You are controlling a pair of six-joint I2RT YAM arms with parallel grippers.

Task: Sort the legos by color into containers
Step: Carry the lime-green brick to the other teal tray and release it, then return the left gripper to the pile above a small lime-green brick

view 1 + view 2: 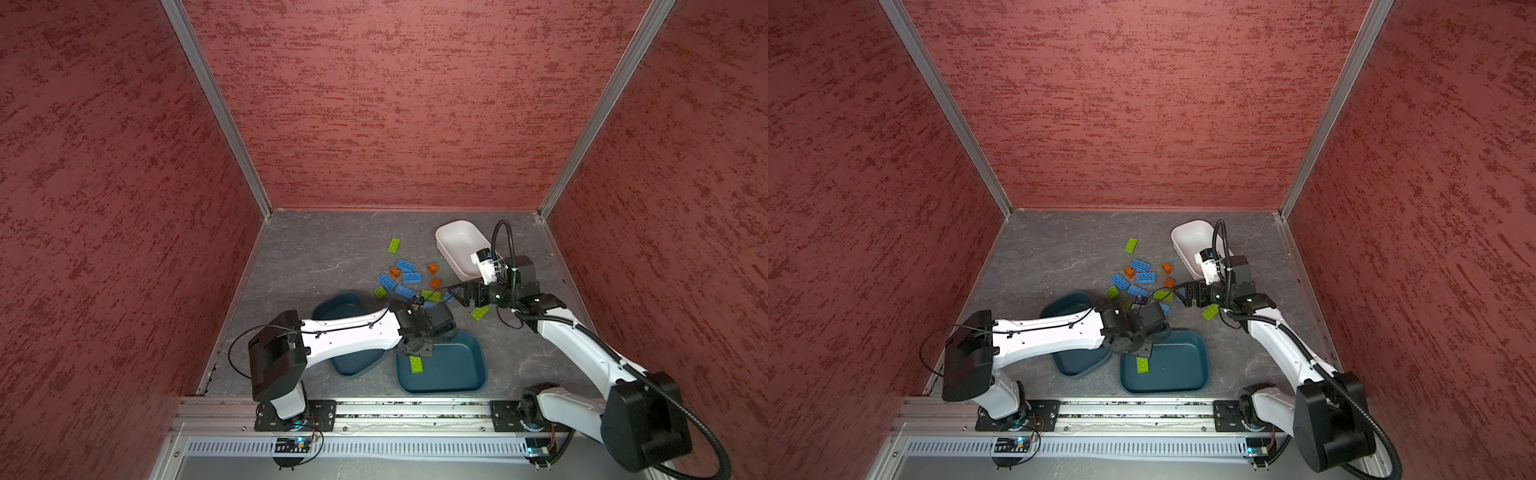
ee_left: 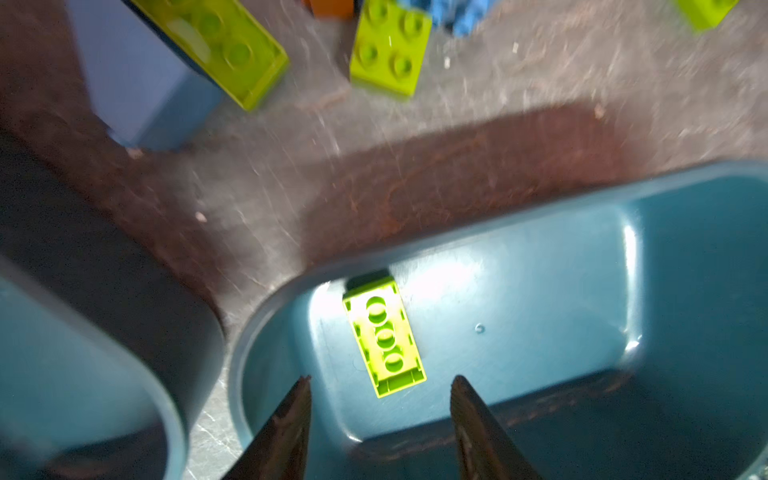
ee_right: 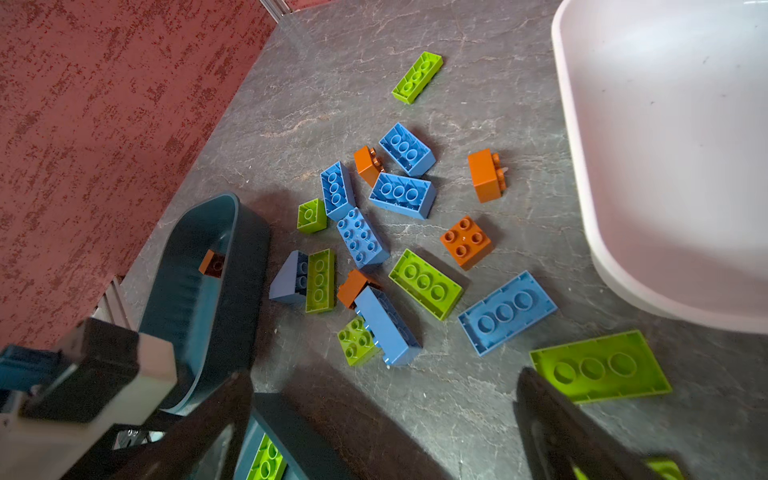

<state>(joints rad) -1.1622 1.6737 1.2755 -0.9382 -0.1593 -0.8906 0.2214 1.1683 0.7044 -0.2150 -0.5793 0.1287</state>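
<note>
Now, left gripper (image 2: 381, 380): jaws apart and empty, poised over the near teal tub (image 1: 483, 365).
Lime brick (image 2: 384, 338): lies underside-up on that tub's floor, near a rounded corner.
Right gripper (image 3: 384, 376): jaws spread wide, holding nothing, hovering above the loose legos (image 1: 409, 276) on the slate tabletop (image 1: 324, 249).
Second teal tub (image 3: 199, 324): holds one orange brick (image 3: 212, 264).
Doing it well: the left gripper should probably rise clear of the tub wall before swinging back. The right is best taking an outlying brick, well away from its partner.
</note>
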